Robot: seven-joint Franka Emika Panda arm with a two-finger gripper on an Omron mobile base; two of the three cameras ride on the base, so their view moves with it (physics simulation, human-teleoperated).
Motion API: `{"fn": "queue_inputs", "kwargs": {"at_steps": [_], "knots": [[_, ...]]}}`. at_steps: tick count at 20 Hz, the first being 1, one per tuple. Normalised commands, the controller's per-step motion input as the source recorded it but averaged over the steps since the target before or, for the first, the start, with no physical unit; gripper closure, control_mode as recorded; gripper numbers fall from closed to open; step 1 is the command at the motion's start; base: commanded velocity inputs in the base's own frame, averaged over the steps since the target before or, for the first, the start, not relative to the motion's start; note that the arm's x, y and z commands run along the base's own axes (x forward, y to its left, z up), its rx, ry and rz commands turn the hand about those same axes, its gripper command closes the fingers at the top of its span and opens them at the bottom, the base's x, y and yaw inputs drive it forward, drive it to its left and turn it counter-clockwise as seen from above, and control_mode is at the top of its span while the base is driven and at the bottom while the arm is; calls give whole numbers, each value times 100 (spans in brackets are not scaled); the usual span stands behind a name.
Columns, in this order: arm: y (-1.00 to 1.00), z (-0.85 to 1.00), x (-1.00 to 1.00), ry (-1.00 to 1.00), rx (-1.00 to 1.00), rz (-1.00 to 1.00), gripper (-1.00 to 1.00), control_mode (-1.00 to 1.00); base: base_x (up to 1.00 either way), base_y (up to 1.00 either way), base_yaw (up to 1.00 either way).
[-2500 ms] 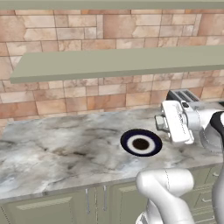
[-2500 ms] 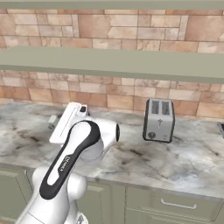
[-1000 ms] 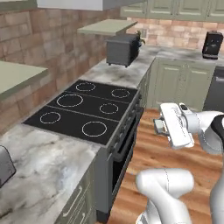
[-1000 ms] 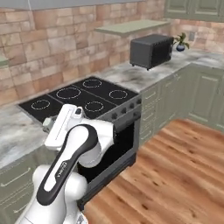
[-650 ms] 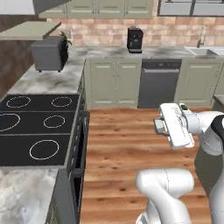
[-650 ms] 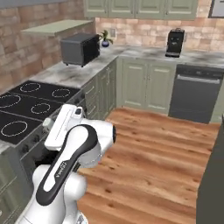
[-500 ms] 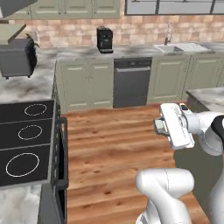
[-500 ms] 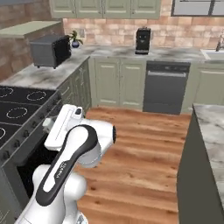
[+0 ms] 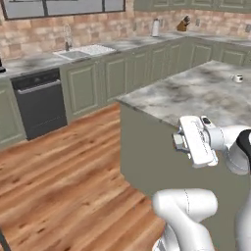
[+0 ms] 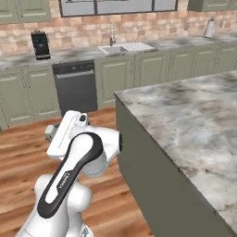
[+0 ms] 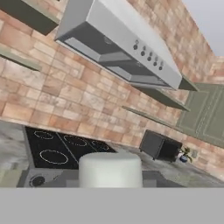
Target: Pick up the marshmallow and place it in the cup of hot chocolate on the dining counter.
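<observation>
The dining counter [image 9: 196, 93] is the sage-sided island with a marble top, to my right in the left base view, and it also spreads across the right of the right base view [image 10: 185, 115]. Far back on it stands the cup of hot chocolate [image 9: 237, 78], tiny and pale. My gripper [image 9: 176, 141] hangs off the island's near corner over the floor, well short of the cup; from the other side, the gripper [image 10: 50, 134] points left. In the hand view a soft white block, the marshmallow [image 11: 110, 169], sits at the bottom centre where the fingers close on it.
A wall run with a sink [image 9: 86, 51] and a dark dishwasher [image 10: 76, 85] lies across the wood floor [image 9: 63, 166]. A coffee machine [image 10: 40, 45] stands on that worktop. The hand view faces a stove [image 11: 57, 151], a hood [image 11: 118, 48] and a microwave [image 11: 158, 145].
The whole scene has swung past as the base turned: worktop, stove and dishwasher slid left, and the island has come into view. The arm keeps the same pose.
</observation>
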Motion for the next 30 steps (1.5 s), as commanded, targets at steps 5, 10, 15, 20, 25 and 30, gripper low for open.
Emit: {"fn": "queue_inputs", "kwargs": {"at_steps": [5,10,15,20,25,30], "knots": [[0,0,0,0,0,0,100,100,0,5,-89],[0,0,0,0,0,0,100,100,50,77,-72],[0,0,0,0,0,0,100,100,66,99,-59],[0,0,0,0,0,0,100,100,59,100,-47],[0,0,0,0,0,0,100,100,5,100,-37],[0,0,0,0,0,0,100,100,0,100,-41]]}}
